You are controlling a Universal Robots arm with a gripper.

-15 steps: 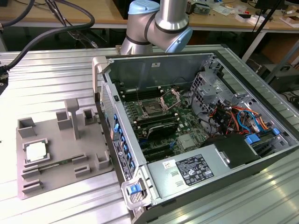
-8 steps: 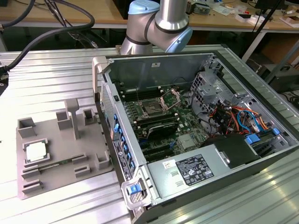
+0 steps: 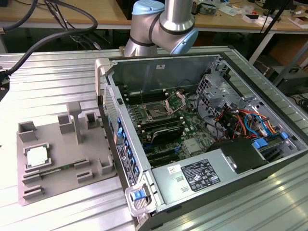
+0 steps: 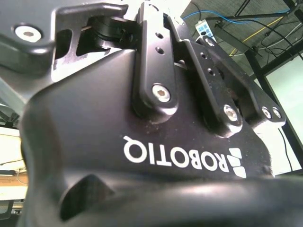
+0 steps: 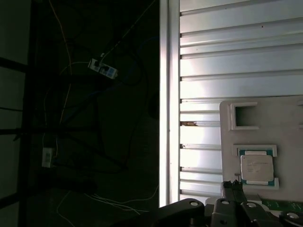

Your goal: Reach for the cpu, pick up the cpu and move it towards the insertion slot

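Cpu (image 3: 37,156): thin square chip with a silvery-white metal top and greenish rim. It lies flat inside a raised frame on the grey moulded plastic tray (image 3: 57,144), on the ribbed aluminium table (image 3: 48,82) at the exterior view's left. Insertion slot (image 3: 156,113): dark square socket with a metal frame, on the green board in the open steel computer case (image 3: 192,62), well apart from the cpu. Gripper (image 4: 156,118): matte black; fingers together, holding nothing.
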